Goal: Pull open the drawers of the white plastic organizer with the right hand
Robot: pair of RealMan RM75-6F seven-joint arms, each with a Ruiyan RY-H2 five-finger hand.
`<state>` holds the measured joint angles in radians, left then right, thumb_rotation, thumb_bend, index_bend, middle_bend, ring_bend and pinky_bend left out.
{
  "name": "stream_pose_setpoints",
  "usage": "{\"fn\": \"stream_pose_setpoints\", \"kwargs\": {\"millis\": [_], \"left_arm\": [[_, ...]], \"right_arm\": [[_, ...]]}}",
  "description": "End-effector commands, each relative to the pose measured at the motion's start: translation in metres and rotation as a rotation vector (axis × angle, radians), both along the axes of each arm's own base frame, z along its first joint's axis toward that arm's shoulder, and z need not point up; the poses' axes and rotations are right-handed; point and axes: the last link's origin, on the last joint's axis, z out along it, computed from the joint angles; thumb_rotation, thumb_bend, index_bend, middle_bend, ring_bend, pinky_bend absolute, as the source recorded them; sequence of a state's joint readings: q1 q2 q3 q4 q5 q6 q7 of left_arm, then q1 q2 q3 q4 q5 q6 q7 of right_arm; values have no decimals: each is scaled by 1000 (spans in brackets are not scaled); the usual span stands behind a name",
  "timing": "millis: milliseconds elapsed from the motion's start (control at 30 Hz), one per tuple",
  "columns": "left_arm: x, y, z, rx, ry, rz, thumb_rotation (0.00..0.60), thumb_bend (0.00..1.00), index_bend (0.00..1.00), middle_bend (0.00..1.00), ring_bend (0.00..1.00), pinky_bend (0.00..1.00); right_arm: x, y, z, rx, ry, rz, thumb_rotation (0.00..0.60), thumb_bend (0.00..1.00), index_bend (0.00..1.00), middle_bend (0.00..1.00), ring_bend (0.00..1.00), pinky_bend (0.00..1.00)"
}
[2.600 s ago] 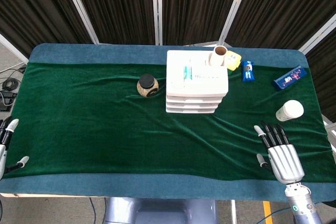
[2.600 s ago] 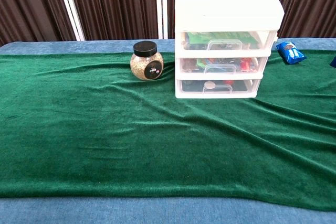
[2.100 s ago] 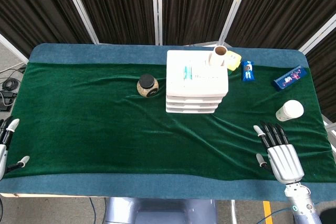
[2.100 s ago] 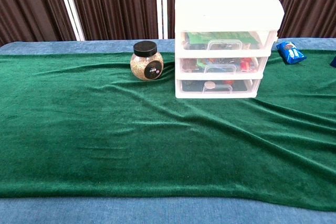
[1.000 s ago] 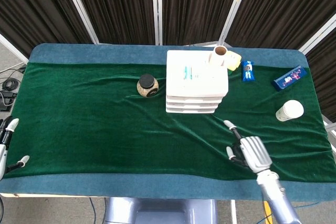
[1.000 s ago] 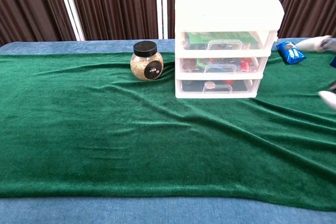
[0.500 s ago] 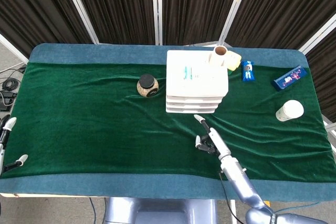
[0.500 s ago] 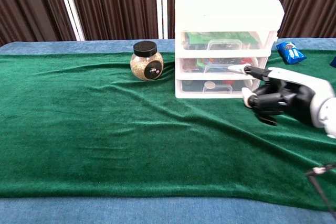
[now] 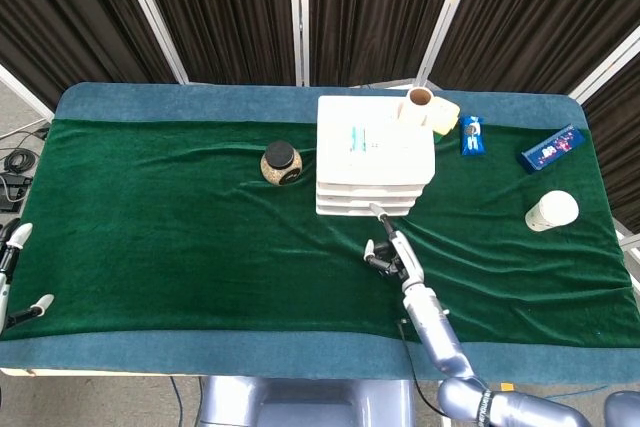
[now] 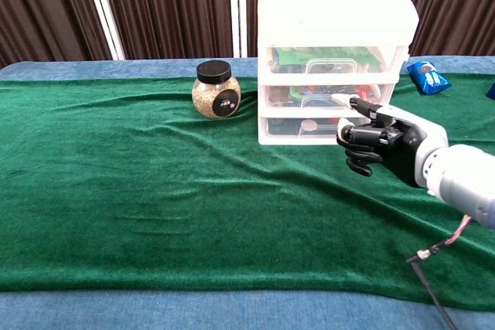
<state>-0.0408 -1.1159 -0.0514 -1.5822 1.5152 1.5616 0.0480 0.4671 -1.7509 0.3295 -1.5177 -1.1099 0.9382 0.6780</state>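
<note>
1. The white organizer (image 9: 376,155) (image 10: 332,56) stands a little toward 1 o'clock from the middle of the table (image 9: 180,237), its three drawers facing 6 o'clock.
2. All three drawers sit flush with the frame in the chest view; each has a clear handle at its front, and coloured contents show through the fronts.
3. The right hand (image 9: 391,250) (image 10: 379,143) hovers just at 6 o'clock of the organizer, in front of the lower drawers.
4. It holds nothing: one finger (image 10: 349,101) points out toward the middle drawer's handle (image 10: 324,100), while the others are curled in toward the palm.
5. Whether that fingertip touches the handle cannot be told; in the chest view it overlaps the handle's right end.
6. The right forearm runs from the hand toward 5 o'clock and off the table's near edge.
7. The left hand (image 9: 12,272) shows only at the frame's edge, at 8 o'clock, beside the table; a few pale fingertips are visible and spread, with nothing in them.
8. A round jar (image 9: 281,163) (image 10: 215,90) with a black lid stands just at 9 o'clock of the organizer, apart from it.
9. A cardboard tube (image 9: 418,105) stands on the organizer's top at its 1 o'clock corner, with a yellow item (image 9: 445,113) beside it.
10. A small blue packet (image 9: 472,134) (image 10: 428,76) lies at 3 o'clock of the organizer, a longer blue bar (image 9: 553,147) near the table's 2 o'clock corner.
11. A white cup (image 9: 551,211) stands near the 3 o'clock edge, well apart from the hand.
</note>
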Motion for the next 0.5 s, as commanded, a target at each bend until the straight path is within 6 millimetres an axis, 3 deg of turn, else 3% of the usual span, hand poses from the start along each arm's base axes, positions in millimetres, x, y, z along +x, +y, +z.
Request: {"fn": "stream_pose_setpoints", "kwargs": {"millis": [33,500], "left_arm": [[-1,1,2,6,-4,2,600,78,0,0,0,0],[-2,1,2,5,-9,7,600,78,0,0,0,0]], "right_arm": [[-1,-1,-9,-3,-27,-21,600,680,34,971,992,877],[0,-5,-22,14,-50,-27,600,677,53,971,991,876]]}}
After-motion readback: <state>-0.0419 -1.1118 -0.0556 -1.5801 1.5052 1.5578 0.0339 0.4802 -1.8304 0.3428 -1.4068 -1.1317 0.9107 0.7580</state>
